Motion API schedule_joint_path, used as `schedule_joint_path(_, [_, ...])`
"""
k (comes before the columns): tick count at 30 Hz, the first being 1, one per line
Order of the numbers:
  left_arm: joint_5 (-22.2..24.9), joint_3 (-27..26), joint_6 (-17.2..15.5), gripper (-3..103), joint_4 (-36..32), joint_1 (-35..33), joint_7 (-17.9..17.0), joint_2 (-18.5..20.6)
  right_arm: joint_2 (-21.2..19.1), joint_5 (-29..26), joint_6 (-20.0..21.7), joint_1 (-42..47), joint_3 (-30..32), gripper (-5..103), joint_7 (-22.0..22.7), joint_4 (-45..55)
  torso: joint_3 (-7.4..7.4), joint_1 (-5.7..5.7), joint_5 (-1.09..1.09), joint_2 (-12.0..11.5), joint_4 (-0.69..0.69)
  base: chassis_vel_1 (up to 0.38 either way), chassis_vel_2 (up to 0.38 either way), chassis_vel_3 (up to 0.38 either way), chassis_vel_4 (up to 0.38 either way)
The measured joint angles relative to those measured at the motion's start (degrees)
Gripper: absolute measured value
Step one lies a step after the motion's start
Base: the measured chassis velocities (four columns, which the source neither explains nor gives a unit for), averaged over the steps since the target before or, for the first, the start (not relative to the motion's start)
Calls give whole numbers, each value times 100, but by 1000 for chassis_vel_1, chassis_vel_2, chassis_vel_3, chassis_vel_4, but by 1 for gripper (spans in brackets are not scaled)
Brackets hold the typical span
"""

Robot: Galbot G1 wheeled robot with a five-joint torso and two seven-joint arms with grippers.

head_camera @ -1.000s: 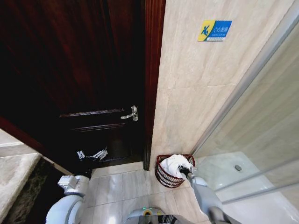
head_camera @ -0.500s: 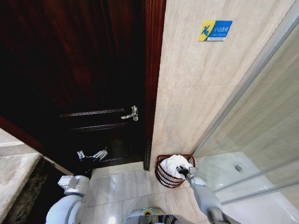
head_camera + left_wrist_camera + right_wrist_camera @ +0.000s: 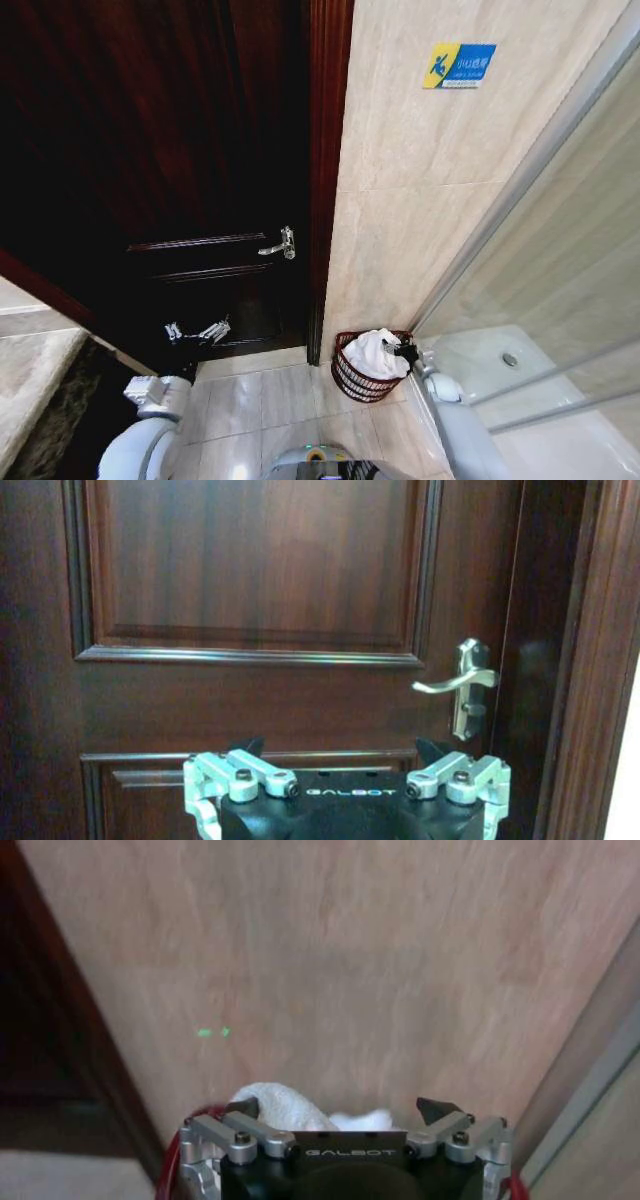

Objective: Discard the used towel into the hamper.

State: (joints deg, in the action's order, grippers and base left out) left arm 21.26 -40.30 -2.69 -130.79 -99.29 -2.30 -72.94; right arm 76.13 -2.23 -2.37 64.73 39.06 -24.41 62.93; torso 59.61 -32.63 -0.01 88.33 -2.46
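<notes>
The dark reddish-brown wire hamper stands on the floor against the tiled wall, right of the door frame. The white towel lies bunched inside it, heaped above the rim. My right gripper hovers at the hamper's right rim, beside the towel. In the right wrist view this gripper is open, with the towel lying beyond its fingertips and the hamper's red rim at the side. My left gripper hangs idle before the dark door, and the left wrist view shows it open and holding nothing.
A dark wooden door with a silver lever handle fills the left. A glass shower partition and its white tray close off the right. Beige floor tiles lie in front of the hamper.
My right gripper has let go of the towel and drawn back to the right, with the arm now closer to the shower glass. The towel stays in the hamper. The left arm is still.
</notes>
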Motion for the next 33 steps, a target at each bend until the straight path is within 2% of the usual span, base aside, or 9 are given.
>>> schedule_joint_path(5, [0,0,0,98,0,0,0,0,47,137,151,-217,-46,100,68,-1003,1,-1,4,0,-1,0,0,0,0])
schedule_joint_path(13, [0,0,0,98,0,0,0,0,39,148,147,116,-29,100,-32,-591,0,0,0,0,-1,0,0,0,0])
schedule_joint_path(16, [0,0,0,98,0,0,0,0,55,-105,39,389,12,100,-112,-170,0,0,0,0,-1,0,0,0,0])
schedule_joint_path(19, [0,0,0,98,0,0,0,0,259,-612,-337,828,80,100,48,694,0,0,3,0,0,0,0,0,0])
schedule_joint_path(20, [0,0,0,98,0,0,0,0,259,-612,-337,828,80,100,48,694,0,0,3,0,0,0,0,0,0])
schedule_joint_path(23, [0,0,0,98,0,0,0,0,530,-941,-453,1349,155,100,278,1883,0,0,1,0,1,0,0,0,0])
schedule_joint_path(24, [0,0,0,98,0,0,0,0,530,-941,-453,1349,155,100,278,1883,0,0,1,0,1,0,0,0,0])
schedule_joint_path(28, [0,0,0,98,0,0,0,0,880,-1062,-374,1970,229,100,601,3686,0,0,0,0,-1,0,0,0,0])
schedule_joint_path(33, [0,-1,0,98,0,0,0,0,1074,-1117,-186,2368,342,100,762,4779,0,0,-2,0,-1,0,0,0,0])
